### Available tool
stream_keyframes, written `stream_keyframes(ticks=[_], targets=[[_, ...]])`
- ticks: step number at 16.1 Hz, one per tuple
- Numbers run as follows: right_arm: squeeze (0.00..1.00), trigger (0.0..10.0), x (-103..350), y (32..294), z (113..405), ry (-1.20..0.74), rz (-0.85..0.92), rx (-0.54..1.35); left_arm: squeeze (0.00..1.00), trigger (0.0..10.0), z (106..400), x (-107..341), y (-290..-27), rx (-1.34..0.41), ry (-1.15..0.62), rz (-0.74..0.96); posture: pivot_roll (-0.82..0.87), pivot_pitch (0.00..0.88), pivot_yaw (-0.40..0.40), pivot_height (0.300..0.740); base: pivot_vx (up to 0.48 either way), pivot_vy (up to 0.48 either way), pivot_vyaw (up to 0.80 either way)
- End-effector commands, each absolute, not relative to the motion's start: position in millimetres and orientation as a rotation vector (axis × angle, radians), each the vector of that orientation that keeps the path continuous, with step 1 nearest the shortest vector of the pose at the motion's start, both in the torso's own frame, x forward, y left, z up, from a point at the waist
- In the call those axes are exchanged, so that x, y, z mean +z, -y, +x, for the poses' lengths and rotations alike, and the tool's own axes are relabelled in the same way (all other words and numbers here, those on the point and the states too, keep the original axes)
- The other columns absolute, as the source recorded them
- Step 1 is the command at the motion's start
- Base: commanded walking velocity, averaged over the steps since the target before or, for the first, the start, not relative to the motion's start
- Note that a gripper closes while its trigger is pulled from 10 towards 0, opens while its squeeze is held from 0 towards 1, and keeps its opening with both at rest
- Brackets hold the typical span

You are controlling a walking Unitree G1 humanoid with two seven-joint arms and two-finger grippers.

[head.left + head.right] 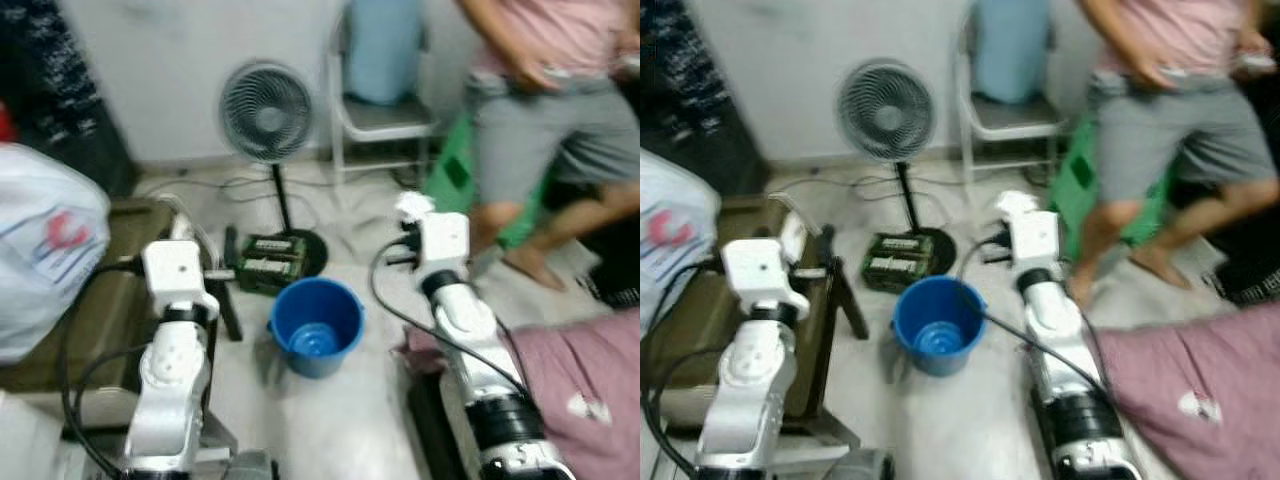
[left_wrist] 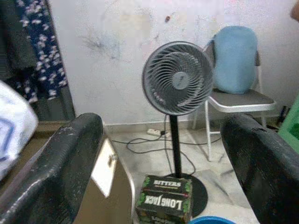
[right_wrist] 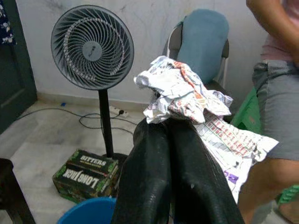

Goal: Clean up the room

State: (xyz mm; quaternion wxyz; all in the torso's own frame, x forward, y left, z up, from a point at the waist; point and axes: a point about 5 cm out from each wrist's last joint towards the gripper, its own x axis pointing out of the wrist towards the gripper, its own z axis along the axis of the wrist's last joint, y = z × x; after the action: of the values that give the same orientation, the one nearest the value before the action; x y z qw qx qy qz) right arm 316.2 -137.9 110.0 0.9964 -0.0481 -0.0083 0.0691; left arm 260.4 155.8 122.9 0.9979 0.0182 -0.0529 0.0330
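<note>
— While the head views are blurred, what can you make out on the floor (image 1: 330, 420)?

— Biggest first: a person (image 1: 545, 110) in a pink top and grey shorts stands at the far right, near a white chair (image 3: 198, 46) with a blue back against the wall. A maroon cloth (image 1: 590, 390) lies at the near right. On the left a brown cabinet (image 1: 100, 310) carries a white plastic bag (image 1: 40, 260). A grey standing fan (image 2: 177, 79) rises near the wall, and a green Long Jack Bitters box (image 2: 164, 201) sits touching its round base.

— And the bucket?

— A blue bucket (image 1: 316, 325) stands on the floor between the two arms, just nearer than the box.

— The hands?

— The right hand (image 3: 172, 123) has its black fingers pressed together, pinching a crumpled printed paper (image 3: 187, 98); it is held up to the right of the bucket and beyond it. The left hand (image 2: 161, 154) is spread wide, holding nothing, left of the bucket.
</note>
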Motion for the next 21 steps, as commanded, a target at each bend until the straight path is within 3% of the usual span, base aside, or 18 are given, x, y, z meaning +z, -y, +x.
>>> stream_keyframes(ticks=[1,9,21], targets=[[0.0,10.0,114.5,131.3,317.3,0.038,-0.073,0.153,0.0,10.0,261.3,122.0,-160.5,0.073,0.098,0.05,0.02,0.0,-0.03,0.74,0.0,0.0,0.0],[0.0,10.0,114.0,147.6,308.3,0.051,-0.063,0.047,0.0,10.0,271.8,117.5,-145.7,-0.04,0.065,0.043,-0.05,0.011,0.062,0.74,0.0,0.0,0.0],[0.0,10.0,113.2,145.0,308.4,0.031,-0.082,0.078,0.0,10.0,265.3,119.3,-141.2,-0.076,0.083,-0.005,-0.03,0.028,0.019,0.74,0.022,0.0,0.12]])
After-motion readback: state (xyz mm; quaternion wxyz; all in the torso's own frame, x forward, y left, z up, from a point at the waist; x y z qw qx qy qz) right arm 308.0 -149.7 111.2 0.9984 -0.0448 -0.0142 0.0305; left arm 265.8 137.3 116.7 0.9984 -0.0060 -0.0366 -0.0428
